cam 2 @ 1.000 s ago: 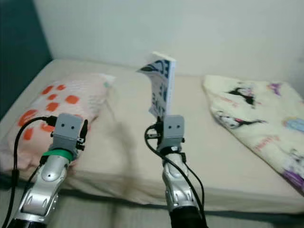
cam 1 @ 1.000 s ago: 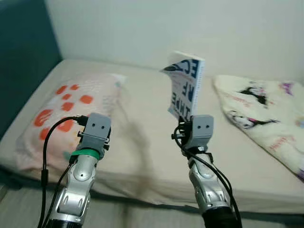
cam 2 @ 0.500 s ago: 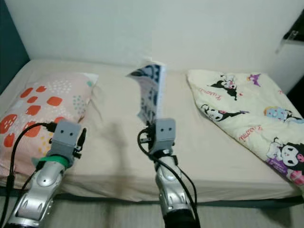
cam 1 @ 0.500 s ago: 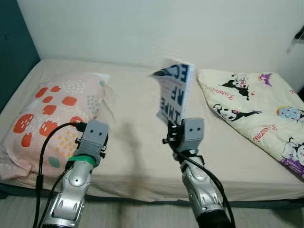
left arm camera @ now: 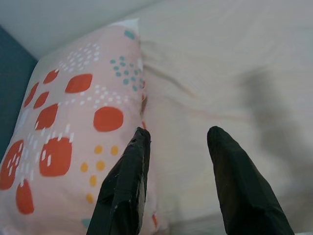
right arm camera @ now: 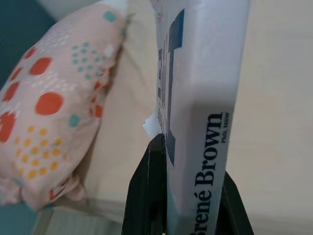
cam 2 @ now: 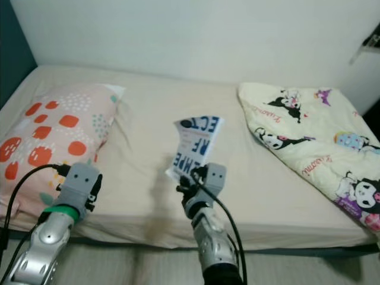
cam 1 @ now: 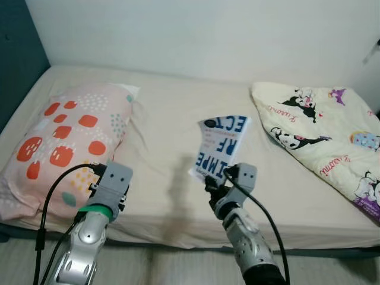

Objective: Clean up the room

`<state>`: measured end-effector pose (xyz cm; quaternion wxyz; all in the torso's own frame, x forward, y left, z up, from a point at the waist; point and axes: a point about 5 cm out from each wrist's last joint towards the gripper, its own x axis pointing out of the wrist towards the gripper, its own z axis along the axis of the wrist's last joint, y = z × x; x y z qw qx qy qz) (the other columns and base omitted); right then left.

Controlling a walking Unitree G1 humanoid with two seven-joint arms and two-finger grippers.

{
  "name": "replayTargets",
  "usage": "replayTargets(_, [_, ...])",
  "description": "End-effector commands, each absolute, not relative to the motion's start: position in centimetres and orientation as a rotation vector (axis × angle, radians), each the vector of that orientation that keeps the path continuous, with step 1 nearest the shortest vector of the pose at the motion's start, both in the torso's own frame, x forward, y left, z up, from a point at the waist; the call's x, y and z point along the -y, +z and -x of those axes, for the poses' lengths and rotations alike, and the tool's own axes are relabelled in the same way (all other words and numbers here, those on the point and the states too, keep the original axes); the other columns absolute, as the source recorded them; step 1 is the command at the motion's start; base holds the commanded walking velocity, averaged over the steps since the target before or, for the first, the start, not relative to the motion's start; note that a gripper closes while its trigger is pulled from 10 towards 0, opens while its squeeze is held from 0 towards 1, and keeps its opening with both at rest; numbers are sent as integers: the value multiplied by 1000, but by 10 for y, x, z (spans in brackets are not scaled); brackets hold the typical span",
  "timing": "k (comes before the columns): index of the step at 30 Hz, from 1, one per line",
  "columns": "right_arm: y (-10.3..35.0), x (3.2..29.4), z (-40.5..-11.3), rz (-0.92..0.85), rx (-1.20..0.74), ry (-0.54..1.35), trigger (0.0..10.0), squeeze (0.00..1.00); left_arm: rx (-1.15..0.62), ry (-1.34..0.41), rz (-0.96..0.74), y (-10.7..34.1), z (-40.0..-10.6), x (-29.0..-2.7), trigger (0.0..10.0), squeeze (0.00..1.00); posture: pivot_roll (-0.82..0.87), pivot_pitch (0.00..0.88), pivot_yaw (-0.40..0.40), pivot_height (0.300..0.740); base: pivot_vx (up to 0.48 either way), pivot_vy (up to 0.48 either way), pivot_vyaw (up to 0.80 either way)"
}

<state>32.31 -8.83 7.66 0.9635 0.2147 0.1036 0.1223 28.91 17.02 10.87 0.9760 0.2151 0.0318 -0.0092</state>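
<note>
Book [cam 1: 221, 148] clamped between the two black fingers of the right gripper [cam 1: 215, 181], lifted clear of the bed [cam 1: 172, 136] and tilted over the middle of the mattress. White cover printed with large blue capitals, partly readable as "ECT", "RF" and "IMPE" stacked in three lines, upside down in the head views. White spine in the right wrist view, lettered in black "rené Brown" with the first letter cut off, then a small "PhD, MSW"; a black finger [right arm camera: 146, 196] pressed against each face of the cover.

Left gripper [left arm camera: 176, 142] held low over the near edge of the bed, fingers spread apart with nothing between them, just beside the near corner of the pillow [cam 1: 65, 142]. Green band round the left wrist, black cable looping down from it.

Pillow on the robot's left side of the bed: pale pink, with orange-red blobs and small teal and yellow dots. Cream blanket [cam 1: 320, 130] bunched on the right side, printed with black-and-white cartoon figures and small pink script too fine to read. Plain beige sheet between them, white wall behind, dark teal panel at far left.
</note>
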Motion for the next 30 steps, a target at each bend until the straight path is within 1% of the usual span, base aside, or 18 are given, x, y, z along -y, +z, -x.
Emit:
replayTargets(1, [84,80,-326,-449,-182,279,10000,0,-73,-39,-427,105,-285,-169,10000,0,90,95,-35,740,0,0,0])
replayTargets(2, [86,77,-328,-475,-186,293,10000,0,-71,-37,-416,106,-284,-168,10000,0,103,101,-43,740,0,0,0])
replayTargets(5, [88,73,-329,-482,-179,306,10000,0,-68,-33,-402,107,-282,-168,10000,0,108,102,-46,740,0,0,0])
replayTargets(7, [92,67,-331,-459,-158,327,10000,0,-63,-27,-385,108,-280,-166,10000,0,113,103,-49,740,0,0,0])
replayTargets(10, [93,65,-331,-436,-156,338,10000,0,-63,-27,-375,108,-279,-164,10000,0,118,104,-51,735,0,0,0])
replayTargets(11, [93,65,-331,-436,-156,338,10000,0,-63,-27,-375,108,-279,-164,10000,0,118,104,-51,735,0,0,0])
replayTargets(13, [92,65,-331,-415,-153,344,10000,0,-62,-28,-368,109,-279,-163,10000,0,117,105,-53,720,0,0,0])
replayTargets(24, [92,68,-332,-405,-149,341,10000,0,-59,-36,-364,109,-279,-161,10000,0,108,107,-50,700,0,0,0])
replayTargets(30, [92,73,-333,-392,-138,325,10000,0,-58,-46,-366,111,-279,-159,10000,0,108,108,-46,680,0,0,0])
